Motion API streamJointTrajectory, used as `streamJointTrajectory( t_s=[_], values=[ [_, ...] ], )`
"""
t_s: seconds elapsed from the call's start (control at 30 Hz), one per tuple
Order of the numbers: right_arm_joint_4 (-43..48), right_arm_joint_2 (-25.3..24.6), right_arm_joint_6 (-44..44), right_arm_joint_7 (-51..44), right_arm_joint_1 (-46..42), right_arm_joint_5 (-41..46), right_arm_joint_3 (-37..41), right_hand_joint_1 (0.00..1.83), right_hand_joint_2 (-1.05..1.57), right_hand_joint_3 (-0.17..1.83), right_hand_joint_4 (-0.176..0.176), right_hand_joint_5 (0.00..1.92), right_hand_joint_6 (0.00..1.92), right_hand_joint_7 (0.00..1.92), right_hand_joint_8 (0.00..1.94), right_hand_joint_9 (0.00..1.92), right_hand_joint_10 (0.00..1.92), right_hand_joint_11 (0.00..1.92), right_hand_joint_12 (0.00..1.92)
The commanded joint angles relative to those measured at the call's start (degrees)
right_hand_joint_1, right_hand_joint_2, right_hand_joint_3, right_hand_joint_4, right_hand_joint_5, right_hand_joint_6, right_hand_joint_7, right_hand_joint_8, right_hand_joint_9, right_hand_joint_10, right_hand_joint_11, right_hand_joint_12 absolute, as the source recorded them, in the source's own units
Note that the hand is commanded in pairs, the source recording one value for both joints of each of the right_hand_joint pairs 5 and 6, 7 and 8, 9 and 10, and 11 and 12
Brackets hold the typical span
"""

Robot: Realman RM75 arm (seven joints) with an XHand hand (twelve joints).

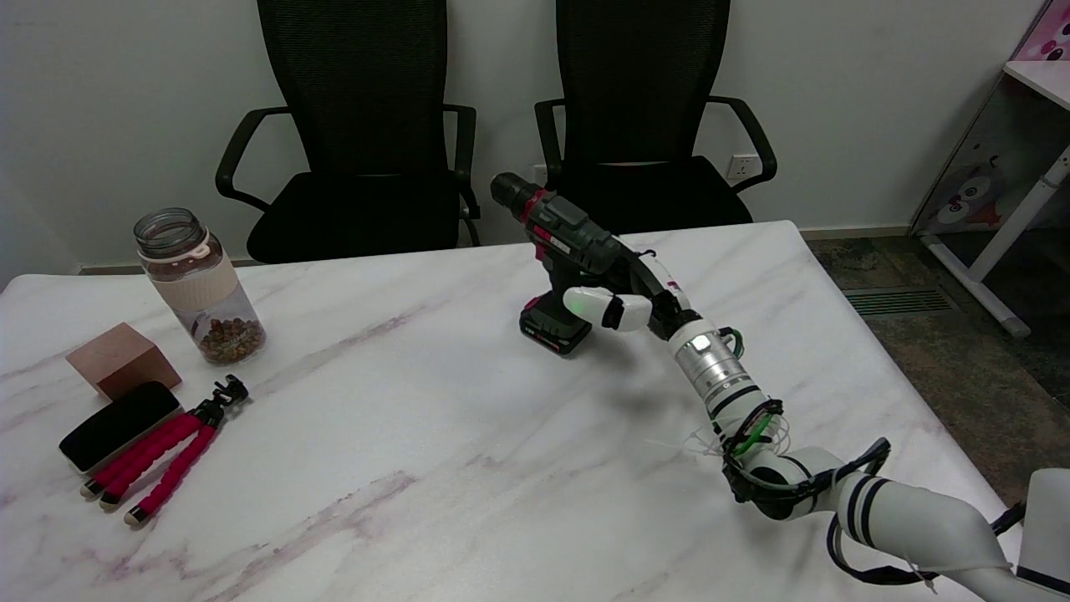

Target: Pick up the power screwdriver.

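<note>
Right hand (639, 301): I have it wrapped on the grip of the power screwdriver (564, 251); the white fingers (598, 305) curl round the handle from the 3 o'clock side, closed on it, not spread.
Where the tool is: on the marble surface (435, 435), toward 1 o'clock from the middle. I cannot tell whether the battery base at its foot rests on the surface or has just cleared it.
Pointing: chuck aims up and away toward 10 o'clock, at the office chairs (368, 167). The body's long axis runs from 10 o'clock down to 4 o'clock, tilted; the handle drops from it toward the battery at 7 o'clock.
Risk, tipping: I judge the tool top-heavy at the chuck end. If my hold sits too near the rear of the body, the nose may swing down as I raise it.
Risk, slip: the heavy battery could pull the handle through the fingers if the grasp is loose.
Risk, trigger: a finger curled over the trigger might start the motor.
Bystanders: jar (196, 284), wooden block (121, 359), red-legged tripod (163, 460) at 9 o'clock, well apart.
</note>
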Motion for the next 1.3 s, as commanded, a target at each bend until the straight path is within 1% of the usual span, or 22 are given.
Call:
streamJointTrajectory(
  t_s=[0.03, 0.23, 0.33, 0.47, 1.0, 1.3],
  values=[
    [4.75, -4.69, -1.31, 4.95, 2.0, -0.36, -0.09, 0.82, -0.03, 0.96, -0.008, 0.19, 0.19, 0.19, 0.19, 0.38, 0.38, 0.46, 0.46],
    [5.4, -6.31, -1.31, 4.95, 2.24, -0.1, -0.09, 0.81, -0.03, 0.94, 0.002, 0.18, 0.18, 0.18, 0.18, 0.37, 0.37, 0.45, 0.45],
    [6.23, -7.41, -1.31, 5.05, 2.27, -0.1, -0.09, 0.81, -0.04, 0.94, 0.013, 0.18, 0.18, 0.18, 0.18, 0.37, 0.37, 0.43, 0.43],
    [7.11, -8.62, -1.39, 6.88, 2.64, -0.18, -0.09, 0.8, -0.05, 0.94, 0.018, 0.17, 0.17, 0.17, 0.17, 0.36, 0.36, 0.42, 0.42],
    [10.54, -11.95, -1.48, 7.23, 4.83, -0.1, -0.18, 0.8, -0.07, 0.92, 0.037, 0.15, 0.15, 0.15, 0.15, 0.35, 0.35, 0.39, 0.39],
    [11.14, -12.71, -1.48, 7.23, 5.72, -0.01, -0.18, 0.79, -0.07, 0.89, 0.042, 0.14, 0.14, 0.14, 0.14, 0.34, 0.34, 0.38, 0.38]
  ],
)
